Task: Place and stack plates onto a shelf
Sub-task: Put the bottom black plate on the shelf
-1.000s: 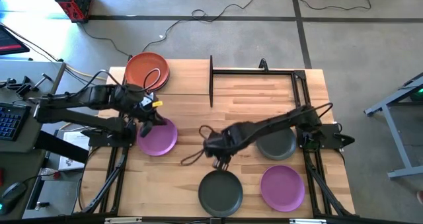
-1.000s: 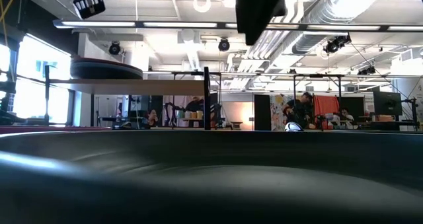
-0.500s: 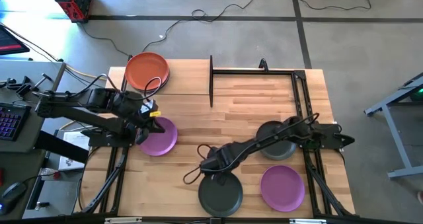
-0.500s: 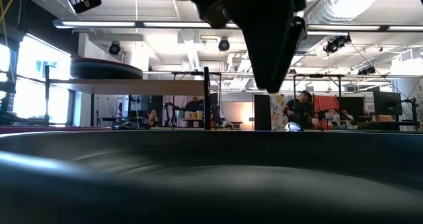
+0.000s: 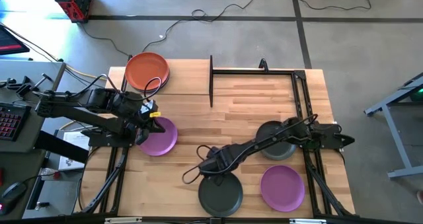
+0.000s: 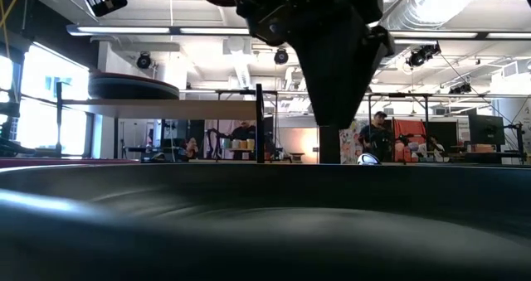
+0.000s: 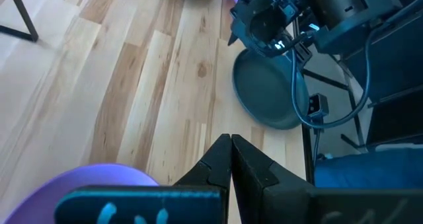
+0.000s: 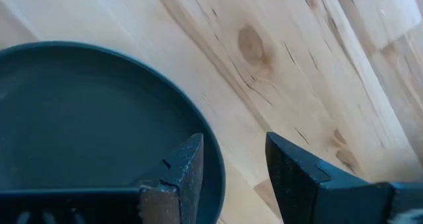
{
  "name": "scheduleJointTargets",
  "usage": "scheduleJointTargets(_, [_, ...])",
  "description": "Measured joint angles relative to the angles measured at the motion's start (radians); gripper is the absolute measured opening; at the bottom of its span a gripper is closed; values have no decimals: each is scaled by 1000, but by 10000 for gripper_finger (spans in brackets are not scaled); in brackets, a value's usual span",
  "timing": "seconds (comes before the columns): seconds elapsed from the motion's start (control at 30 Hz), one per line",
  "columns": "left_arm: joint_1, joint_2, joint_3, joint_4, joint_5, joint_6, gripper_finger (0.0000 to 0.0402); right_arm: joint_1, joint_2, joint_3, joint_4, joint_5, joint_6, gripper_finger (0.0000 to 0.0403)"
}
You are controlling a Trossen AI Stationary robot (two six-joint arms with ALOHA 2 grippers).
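My right gripper (image 5: 215, 174) points down over the far rim of a dark grey plate (image 5: 221, 196) near the table's front edge. In the right wrist view it (image 8: 231, 164) is open, one finger inside the rim (image 8: 210, 159) and one outside over the wood. My left gripper (image 5: 147, 121) is shut and hovers above a purple plate (image 5: 160, 137) lying flat at the left. An orange plate (image 5: 147, 71) rests on the shelf (image 5: 188, 82) at the far left. A second dark grey plate (image 5: 276, 143) and another purple plate (image 5: 282, 187) lie flat on the right.
The shelf's black posts (image 5: 211, 78) and a black frame (image 5: 297, 85) stand at the table's far side. A cable loop (image 5: 192, 171) hangs beside my right gripper. Bare wood (image 5: 198, 128) lies at the table's middle. In the low view the near plate (image 6: 265, 223) fills the foreground.
My right gripper has come down and toward the table's near edge, from over bare wood to the far rim of the front dark grey plate, rolling its wrist on the way. Its fingers have stayed open. The plates have not moved.
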Motion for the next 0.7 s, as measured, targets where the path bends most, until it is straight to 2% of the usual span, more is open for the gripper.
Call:
scheduleJointTargets(0.3, [0, 0, 0, -5, 0, 1, 1, 0, 20, 0, 80, 8, -169, 142])
scheduleJointTargets(0.6, [0, 0, 1, -16, -1, 2, 1, 0, 69, 0, 98, -43, -229, 142])
scheduleJointTargets(0.7, [0, 0, 1, -16, -1, 2, 1, 0, 72, 0, 92, -26, -228, 142])
